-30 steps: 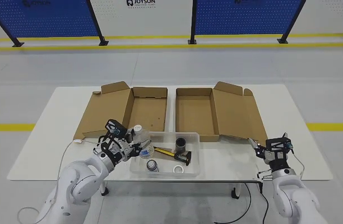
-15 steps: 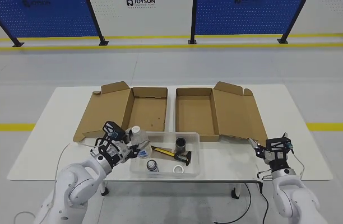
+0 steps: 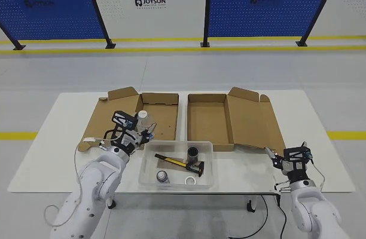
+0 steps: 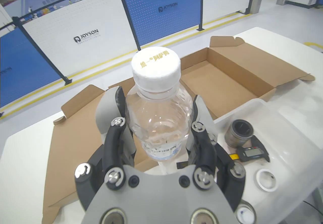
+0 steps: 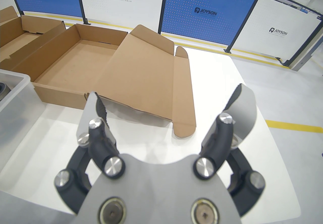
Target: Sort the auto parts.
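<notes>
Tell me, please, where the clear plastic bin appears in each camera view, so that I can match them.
Top view: the clear bin sits at the near edge of the table, about centred.
Left wrist view: the bin lies beside the gripped bottle, with a metal cylinder inside.
Right wrist view: one corner of the bin, next to the right cardboard box.
Shared landmark: the right cardboard box, just behind the bin.

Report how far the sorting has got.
Done: nothing visible; the left box and the right box are empty. In hand: the left gripper holds a water bottle over the left box; the right gripper is open over the table. Left: the caliper, metal cylinder, white ring and small round part in the clear bin.
</notes>
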